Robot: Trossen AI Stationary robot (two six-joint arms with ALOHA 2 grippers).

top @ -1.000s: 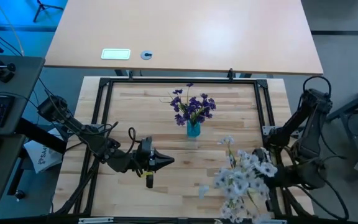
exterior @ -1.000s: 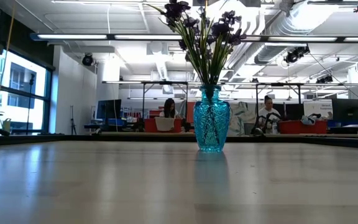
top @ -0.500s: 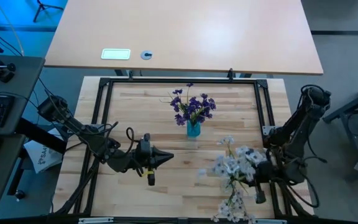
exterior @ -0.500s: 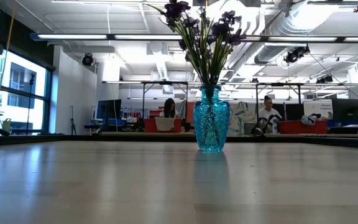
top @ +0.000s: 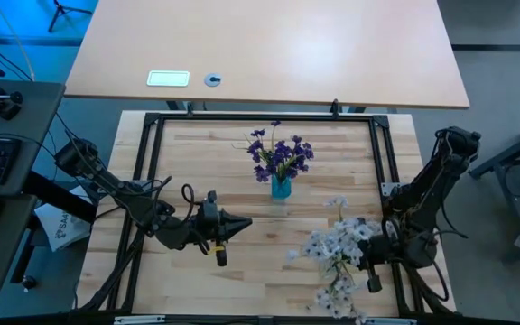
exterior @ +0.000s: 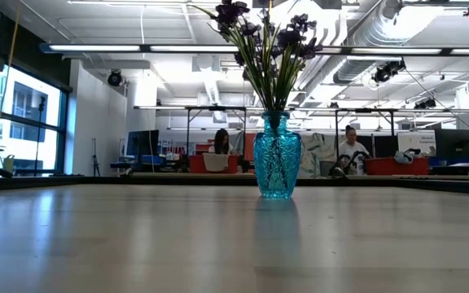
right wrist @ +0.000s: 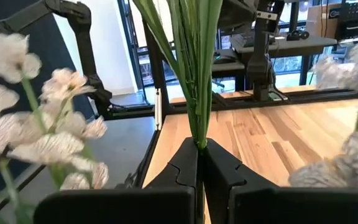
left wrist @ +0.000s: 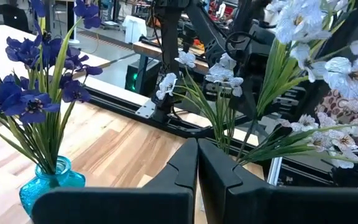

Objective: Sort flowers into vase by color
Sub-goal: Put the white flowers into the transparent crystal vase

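The right hand (top: 375, 257) sits at the near right corner of the desk (top: 197, 171), its fingers pressed together on the green stems of the pale white-lavender flowers (top: 332, 246), as the right wrist view shows the stems (right wrist: 194, 68) pinched between the two dark fingers. The bunch lies sprawled out from the hand toward the middle of the desk, blooms loose and spreading, some hanging close to the near edge. The blue vase (top: 281, 187) stands mid-desk toward the far side and already carries the dark purple flowers (top: 278, 155); no second vase shows in any view, so a likely fault is that the pale bunch ends up in with the purple ones. The thin stems could also twist or slide in so narrow a pinch, and the wide spray of blooms could brush the purple sprigs or tip the slim vase if carried in low. The black frame (top: 389, 171) runs just beside the right arm, leaving little room on that side, and the near edge is close. Open wood lies between the pale bunch and the vase. The left hand (top: 242, 226), fingers closed on nothing, waits at the near left of the vase, pointing toward that open stretch.
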